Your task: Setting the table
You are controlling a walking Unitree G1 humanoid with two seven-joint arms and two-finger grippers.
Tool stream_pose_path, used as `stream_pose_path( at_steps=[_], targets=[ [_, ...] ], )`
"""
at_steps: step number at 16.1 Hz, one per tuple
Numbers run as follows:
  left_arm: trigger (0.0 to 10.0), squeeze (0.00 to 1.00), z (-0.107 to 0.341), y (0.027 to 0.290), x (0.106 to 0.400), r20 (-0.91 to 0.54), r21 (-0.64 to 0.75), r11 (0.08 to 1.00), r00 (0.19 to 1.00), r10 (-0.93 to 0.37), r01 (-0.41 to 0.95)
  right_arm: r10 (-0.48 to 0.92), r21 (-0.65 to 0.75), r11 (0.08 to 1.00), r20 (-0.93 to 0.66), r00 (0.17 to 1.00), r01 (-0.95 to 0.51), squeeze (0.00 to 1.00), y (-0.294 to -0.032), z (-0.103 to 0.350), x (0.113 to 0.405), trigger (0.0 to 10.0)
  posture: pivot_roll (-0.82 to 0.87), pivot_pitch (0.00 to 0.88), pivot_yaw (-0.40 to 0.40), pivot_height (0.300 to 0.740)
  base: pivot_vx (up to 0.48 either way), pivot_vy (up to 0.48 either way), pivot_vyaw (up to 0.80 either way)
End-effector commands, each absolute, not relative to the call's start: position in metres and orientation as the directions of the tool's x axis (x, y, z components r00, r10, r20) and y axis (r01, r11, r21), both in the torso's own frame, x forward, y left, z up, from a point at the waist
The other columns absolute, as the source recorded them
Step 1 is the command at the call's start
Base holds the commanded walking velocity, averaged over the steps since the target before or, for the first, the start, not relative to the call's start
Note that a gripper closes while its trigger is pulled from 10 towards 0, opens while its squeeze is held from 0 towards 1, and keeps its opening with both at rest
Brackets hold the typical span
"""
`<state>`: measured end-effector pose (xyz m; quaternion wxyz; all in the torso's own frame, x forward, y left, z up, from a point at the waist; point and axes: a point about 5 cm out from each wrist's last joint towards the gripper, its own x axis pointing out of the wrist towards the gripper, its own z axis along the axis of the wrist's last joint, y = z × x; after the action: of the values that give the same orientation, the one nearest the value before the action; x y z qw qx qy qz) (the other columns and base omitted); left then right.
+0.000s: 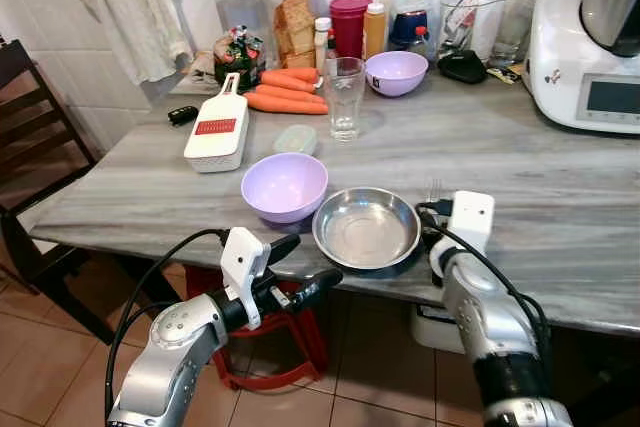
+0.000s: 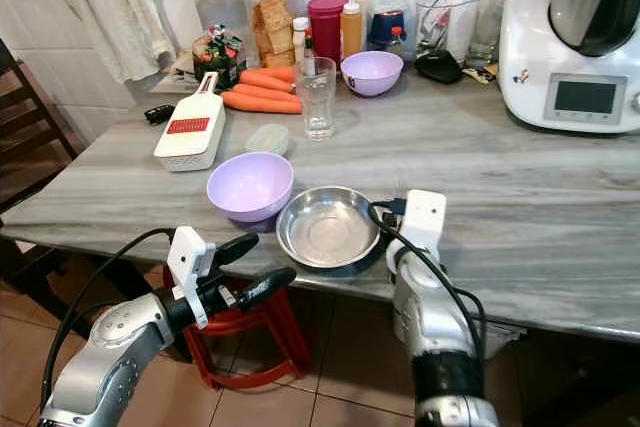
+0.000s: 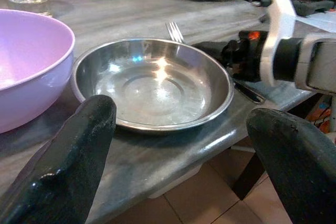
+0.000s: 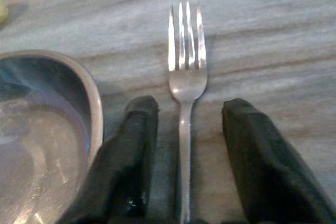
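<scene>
At the lower centre of the head views, just right of the steel plate (image 1: 366,228), we have the fork (image 4: 184,66) lying flat on the grey table (image 1: 520,197), tines pointing away from us. Our right gripper (image 4: 184,161) straddles its handle with the jaws parted narrowly, one finger on each side and not visibly clamping it, so we judge the fork is just being set down or about to be released beside the plate. Left of the plate sits the lilac bowl (image 1: 285,186), their rims near or touching; the empty glass (image 1: 344,97) stands behind them. Our left gripper (image 1: 300,269) hovers just off the table's near edge, at the lower left, jaws wide and holding nothing, aimed at the plate. Next, we think, the right arm must back straight off without dragging the fork.
</scene>
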<state>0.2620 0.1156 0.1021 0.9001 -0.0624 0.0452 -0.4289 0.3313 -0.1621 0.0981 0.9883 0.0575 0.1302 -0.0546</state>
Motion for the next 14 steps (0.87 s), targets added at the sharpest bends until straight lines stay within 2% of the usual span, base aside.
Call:
stream_pose_path(
  at_steps=[1, 4, 8, 14],
  targets=[
    [10.0, 0.0, 0.102, 0.119, 0.262, -0.034, -0.142, 0.624, 0.627, -0.779, 0.768, -0.07, 0.107, 0.99, -0.178, 0.981, 0.09, 1.0, -0.162, 0.115, 0.331, 10.0, -0.14, 0.019, 0.101, 0.74, 0.0, 0.0, 0.0],
    [10.0, 0.0, 0.104, 0.12, 0.264, -0.026, -0.136, 0.637, 0.64, -0.768, 0.758, -0.087, 0.089, 0.992, -0.076, 0.993, 0.093, 1.0, -0.168, 0.13, 0.325, 10.0, -0.14, 0.022, 0.107, 0.74, 0.0, 0.0, 0.0],
    [10.0, 0.0, 0.111, 0.133, 0.28, 0.023, -0.078, 0.789, 0.793, -0.609, 0.609, -0.149, 0.05, 0.988, 0.057, 0.987, 0.146, 1.0, -0.184, 0.151, 0.304, 10.0, -0.14, 0.015, 0.108, 0.74, 0.0, 0.0, 0.0],
    [10.0, 0.0, 0.117, 0.14, 0.294, 0.078, -0.062, 0.9, 0.901, -0.427, 0.432, -0.152, 0.069, 0.987, 0.06, 0.987, 0.148, 1.0, -0.19, 0.147, 0.289, 10.0, -0.14, 0.0, 0.11, 0.74, 0.0, 0.0, 0.0]
  ],
)
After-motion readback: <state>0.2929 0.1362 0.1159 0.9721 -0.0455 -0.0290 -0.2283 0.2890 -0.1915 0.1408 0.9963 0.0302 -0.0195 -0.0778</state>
